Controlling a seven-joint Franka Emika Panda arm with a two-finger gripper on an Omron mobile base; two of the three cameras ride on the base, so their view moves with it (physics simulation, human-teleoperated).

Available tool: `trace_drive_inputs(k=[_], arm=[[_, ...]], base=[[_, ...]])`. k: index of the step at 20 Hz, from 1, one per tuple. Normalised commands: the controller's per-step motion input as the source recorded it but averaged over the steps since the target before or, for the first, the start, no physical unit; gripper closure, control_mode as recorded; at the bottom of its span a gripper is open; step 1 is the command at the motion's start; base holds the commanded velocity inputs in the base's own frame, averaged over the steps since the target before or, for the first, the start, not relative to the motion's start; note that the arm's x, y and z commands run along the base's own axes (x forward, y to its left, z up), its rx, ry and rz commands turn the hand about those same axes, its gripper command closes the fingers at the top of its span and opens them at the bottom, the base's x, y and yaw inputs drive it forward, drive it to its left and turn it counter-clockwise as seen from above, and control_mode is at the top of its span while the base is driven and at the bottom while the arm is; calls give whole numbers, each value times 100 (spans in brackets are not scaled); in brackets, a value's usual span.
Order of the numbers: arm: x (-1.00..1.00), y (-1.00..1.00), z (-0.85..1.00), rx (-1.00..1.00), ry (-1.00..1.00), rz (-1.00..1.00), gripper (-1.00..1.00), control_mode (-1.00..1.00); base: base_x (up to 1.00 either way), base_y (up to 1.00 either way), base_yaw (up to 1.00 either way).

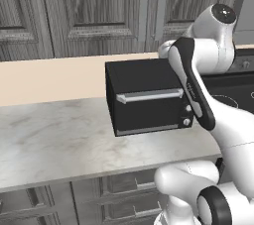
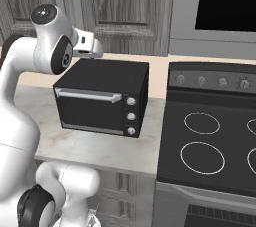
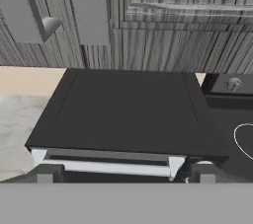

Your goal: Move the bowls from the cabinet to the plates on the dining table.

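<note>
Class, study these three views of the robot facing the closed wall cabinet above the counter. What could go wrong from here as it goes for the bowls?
1. The toaster oven sits directly beneath the cabinet doors; reaching up for the handles, the arm could knock it.
2. The doors are shut, so the bowls can't be seen; it may open the wrong door.
3. The gripper hangs just above the oven's top, leaving little clearance.

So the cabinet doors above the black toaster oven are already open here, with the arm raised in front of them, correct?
Not quite: the cabinet doors are shut, handles side by side, as the left base view shows. The rest holds: the black toaster oven sits below on the counter, arm raised in front.
</note>
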Motion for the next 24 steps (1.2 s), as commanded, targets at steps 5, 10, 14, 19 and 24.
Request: trace_drive_inputs(k=[5, 10, 14, 19, 24], arm=[[4, 2, 36, 4, -3, 0, -100, -100], [0, 5, 37, 4, -4, 0, -100, -100], [0, 5, 32, 0, -6, 0, -100, -100], [0, 6, 25, 0, -5, 0, -100, -100], [3, 5, 19, 0, -5, 0, -100, -100]], base=[[0, 0, 0], [0, 0, 0], [0, 0, 0], [0, 0, 0], [0, 0, 0]])
